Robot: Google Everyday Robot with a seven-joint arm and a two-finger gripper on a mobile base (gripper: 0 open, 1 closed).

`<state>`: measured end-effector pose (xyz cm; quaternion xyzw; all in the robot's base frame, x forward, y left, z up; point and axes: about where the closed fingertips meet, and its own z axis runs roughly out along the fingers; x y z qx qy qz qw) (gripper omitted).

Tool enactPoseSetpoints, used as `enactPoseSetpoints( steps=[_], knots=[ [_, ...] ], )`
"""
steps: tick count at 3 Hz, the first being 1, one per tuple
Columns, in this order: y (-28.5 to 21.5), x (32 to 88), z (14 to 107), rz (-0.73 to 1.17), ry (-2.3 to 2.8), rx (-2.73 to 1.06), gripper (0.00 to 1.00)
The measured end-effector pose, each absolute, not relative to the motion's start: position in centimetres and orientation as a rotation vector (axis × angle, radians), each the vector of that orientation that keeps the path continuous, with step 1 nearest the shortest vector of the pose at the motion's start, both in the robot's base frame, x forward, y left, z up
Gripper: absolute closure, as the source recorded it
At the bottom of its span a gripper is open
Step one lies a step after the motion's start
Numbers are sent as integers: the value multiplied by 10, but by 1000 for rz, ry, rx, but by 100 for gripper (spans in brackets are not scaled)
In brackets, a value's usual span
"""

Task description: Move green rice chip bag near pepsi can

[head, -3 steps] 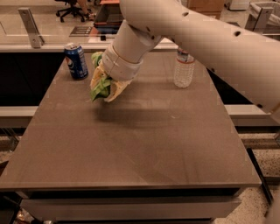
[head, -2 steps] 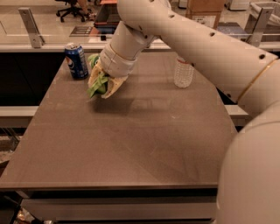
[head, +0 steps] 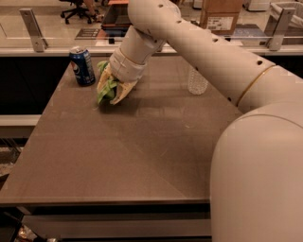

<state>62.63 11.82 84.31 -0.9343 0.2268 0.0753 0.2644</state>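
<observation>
Brown surface (head: 118,156), office room behind with cardboard box (head: 219,14). Pincer (head: 111,94) opening around green rice chip bag (head: 107,89) low over far-left surface, just beside pepsi can (head: 82,65). Clear water bottle (head: 197,80) stands upright, well apart, right side.

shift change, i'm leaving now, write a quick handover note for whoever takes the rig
Hand: opening around the green rice chip bag, low over the table at its far left, just right of the pepsi can.
Can stands upright; bag close beside it, not touching.
Done: bag grasped, already near the can.
Left: finish opening the hand, pull clear.
Water bottle stands far right.
</observation>
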Motion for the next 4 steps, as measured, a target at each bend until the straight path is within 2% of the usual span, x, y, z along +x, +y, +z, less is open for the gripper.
enactPoseSetpoints(
  steps=[3,4],
  knots=[
    [123,625,836,219,607,-2530,13],
    [125,625,837,222,605,-2532,0]
  ],
)
